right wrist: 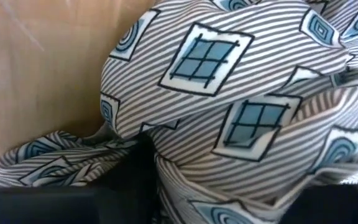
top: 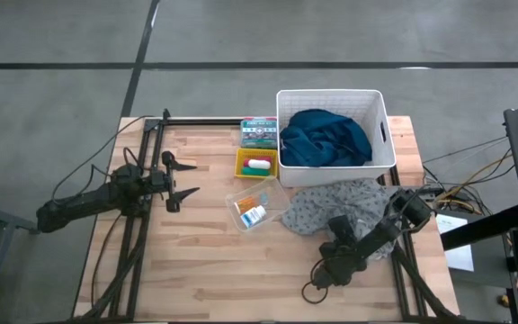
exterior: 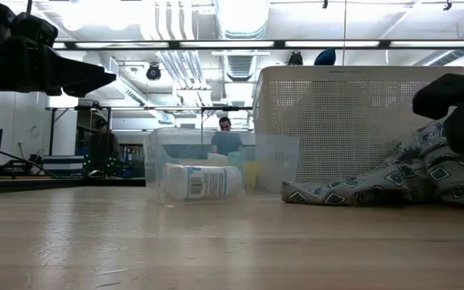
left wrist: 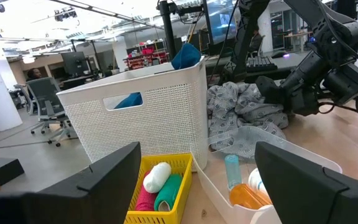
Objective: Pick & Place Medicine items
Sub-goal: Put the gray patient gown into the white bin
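Observation:
Red, green and white tubes (top: 257, 165) lie in a small yellow bin (left wrist: 166, 163) against the white basket's left wall. An orange pack (left wrist: 247, 196) and a white-and-blue bottle (exterior: 204, 181) lie in a clear tray (top: 253, 209) at mid-table. My left gripper (top: 187, 178) hovers open, level, left of both bins, touching nothing. My right gripper (top: 335, 225) is down on the grey patterned cloth (top: 340, 205), which lies crumpled on the table near the basket. My right gripper has a raised fold of the grey cloth (right wrist: 229, 124) bunched between its two fingers. One dark finger (right wrist: 138, 177) lies against the fold's side. The gripper slants down from the table's near right. The rest of the cloth lies slack on the table.
A white perforated basket (top: 380, 108) at the far edge holds a dark blue cloth (top: 324, 137). A green box (top: 259, 132) lies left of it. Cables trail off the right edge. People sit in the room beyond the table.

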{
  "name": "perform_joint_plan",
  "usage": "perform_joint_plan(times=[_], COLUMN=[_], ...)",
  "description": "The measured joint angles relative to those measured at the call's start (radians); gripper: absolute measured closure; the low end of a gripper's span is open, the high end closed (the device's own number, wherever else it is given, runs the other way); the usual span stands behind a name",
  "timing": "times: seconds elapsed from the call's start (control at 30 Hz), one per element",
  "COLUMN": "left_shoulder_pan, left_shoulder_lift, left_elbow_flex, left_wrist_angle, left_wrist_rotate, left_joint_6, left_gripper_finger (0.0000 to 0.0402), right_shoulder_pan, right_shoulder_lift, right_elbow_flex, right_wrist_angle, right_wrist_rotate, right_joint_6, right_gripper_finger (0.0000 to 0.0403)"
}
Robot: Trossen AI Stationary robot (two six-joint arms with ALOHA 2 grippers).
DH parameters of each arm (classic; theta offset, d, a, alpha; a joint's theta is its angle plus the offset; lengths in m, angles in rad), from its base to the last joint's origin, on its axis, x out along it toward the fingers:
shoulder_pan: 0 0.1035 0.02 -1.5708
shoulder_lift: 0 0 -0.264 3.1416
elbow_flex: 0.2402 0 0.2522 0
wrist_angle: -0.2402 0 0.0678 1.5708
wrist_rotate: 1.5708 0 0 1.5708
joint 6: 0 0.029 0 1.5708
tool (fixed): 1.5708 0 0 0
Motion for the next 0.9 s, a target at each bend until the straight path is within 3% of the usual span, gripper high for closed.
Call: perform_joint_plan(times=[0.33,0.7,0.9], left_shoulder_pan=[0.0,0.0,0.0], left_shoulder_lift=[0.0,0.0,0.0], left_elbow_flex=[0.0,0.0,0.0], left_wrist_angle=[0.0,0.0,0.0], left_wrist_rotate=[0.0,0.0,0.0], left_joint_6=[0.0,0.0,0.0], left_gripper_finger=[0.0081,0.0081,0.0081], right_shoulder_pan=[0.0,0.002,0.007], right_shoulder_lift=[0.0,0.0,0.0], right_elbow_flex=[0.0,0.007,0.109], right_wrist_angle=[0.0,-0.016,-0.139], right_wrist_rotate=[-0.029,-0.033,-0.058], right_joint_6=[0.004,0.066,0.131], right_gripper_finger=[0.0358,0.0359,0.0359])
